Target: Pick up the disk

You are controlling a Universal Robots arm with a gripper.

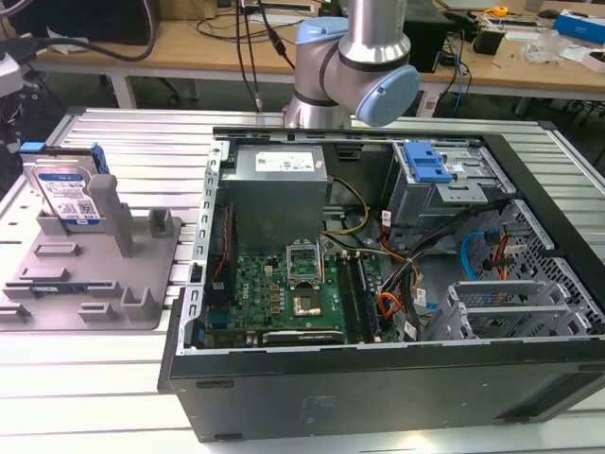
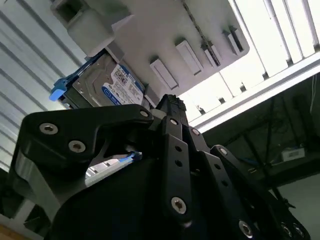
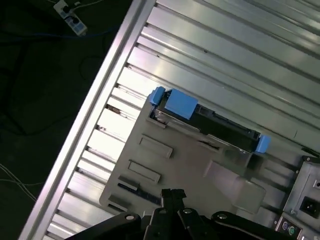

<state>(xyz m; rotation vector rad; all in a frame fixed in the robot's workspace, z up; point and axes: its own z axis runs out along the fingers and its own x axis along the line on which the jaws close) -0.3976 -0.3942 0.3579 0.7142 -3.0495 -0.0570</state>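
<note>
The jaws are sitting closed against each other with nothing between them. The one gripper (image 3: 173, 194) is hanging in the air over the one grey holder (image 3: 180, 165), touching nothing and standing apart from the one disk (image 1: 66, 194). That disk is standing on its edge in a slot of the holder, just beside the holder's one tall post (image 1: 109, 213). Its white-and-blue label (image 2: 120, 85) is facing out in the second wrist view. Two blue rails (image 3: 175, 102) are clipping its sides, one at each end, as the first wrist view is showing. The holder is lying flat on the ribbed metal table (image 1: 123, 132). In the exterior view the disk is sitting at about ten o'clock from the middle of the one open computer case (image 1: 378, 378), and the holder is spreading out at about nine o'clock, just beside the case wall. The case is lying on its side with the cover off. Inside it, one green circuit board (image 1: 284, 284) is lying near the middle, one grey power box (image 1: 279, 175) is sitting at about eleven o'clock, and one blue latch (image 1: 425, 163) is sitting at about one o'clock. The one arm (image 1: 364, 57) is rising behind the case at twelve o'clock, in front of one wooden bench (image 1: 189, 43).
</note>
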